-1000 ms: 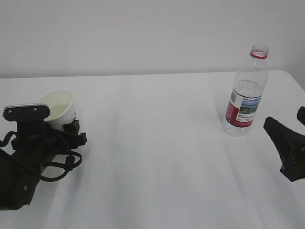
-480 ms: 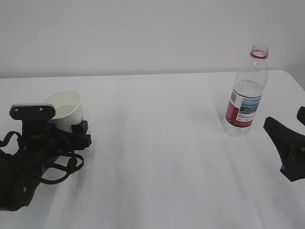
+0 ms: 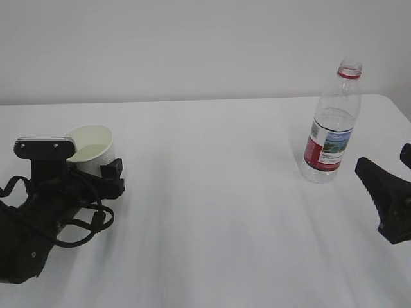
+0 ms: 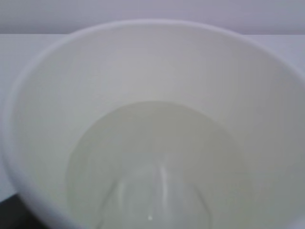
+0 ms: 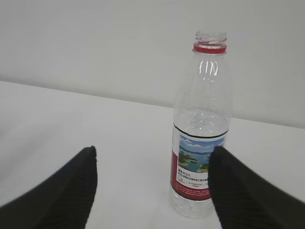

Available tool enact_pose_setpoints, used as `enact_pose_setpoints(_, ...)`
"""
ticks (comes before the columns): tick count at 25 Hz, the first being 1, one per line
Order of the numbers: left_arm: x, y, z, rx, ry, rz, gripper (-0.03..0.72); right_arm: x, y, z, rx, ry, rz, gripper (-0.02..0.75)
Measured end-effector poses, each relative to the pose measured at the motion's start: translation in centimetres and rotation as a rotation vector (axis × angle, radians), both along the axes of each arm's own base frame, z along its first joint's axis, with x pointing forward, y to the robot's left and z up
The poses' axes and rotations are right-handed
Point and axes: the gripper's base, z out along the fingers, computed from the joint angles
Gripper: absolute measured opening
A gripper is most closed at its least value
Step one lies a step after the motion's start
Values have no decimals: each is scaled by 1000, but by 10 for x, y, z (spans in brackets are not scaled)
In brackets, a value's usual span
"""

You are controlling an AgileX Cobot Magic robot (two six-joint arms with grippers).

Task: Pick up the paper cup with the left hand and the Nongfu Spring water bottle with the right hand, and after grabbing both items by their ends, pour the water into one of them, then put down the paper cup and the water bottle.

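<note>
My right hand (image 5: pixel 150 191) waits with its jaws apart, empty — the Nongfu Spring water bottle (image 3: pixel 332 125) stands upright dead ahead, near, uncapped. The paper cup (image 3: pixel 95 149) with water is held in my left hand (image 3: pixel 90 176).

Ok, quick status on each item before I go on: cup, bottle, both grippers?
paper cup: held in the left gripper, upright, water inside.
water bottle: upright, uncapped, partly full, standing free.
left gripper: around the cup's base; holding it.
right gripper: open, short of the bottle, empty.
</note>
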Motion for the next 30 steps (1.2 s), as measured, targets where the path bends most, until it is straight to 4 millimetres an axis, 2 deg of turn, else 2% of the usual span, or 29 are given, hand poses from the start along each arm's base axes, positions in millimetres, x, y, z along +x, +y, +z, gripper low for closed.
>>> enact_pose_setpoints(3, 0, 0, 0, 0, 0, 0, 649, 0, 0, 0, -1, 0, 2, 552)
enact_pose_setpoints(9, 0, 0, 0, 0, -2, 0, 571, 0, 0, 0, -2, 0, 4, 552)
enact_pose_setpoints(11, 0, 0, 0, 0, -2, 0, 585, 0, 0, 0, -2, 0, 4, 552)
enact_pose_setpoints(14, 0, -1, 0, 1, -3, -10, 660, 0, 0, 0, -2, 0, 4, 552)
enact_pose_setpoints(16, 0, -2, 0, -1, -4, -24, 680, 0, 0, 0, 0, 0, 4, 552)
enact_pose_setpoints(26, 0, -5, 1, -50, -1, -40, 691, 0, 0, 0, 11, 4, 3, 552)
enact_pose_setpoints(30, -7, -2, -3, -38, 20, -53, 692, 0, 0, 0, 11, 4, 3, 552)
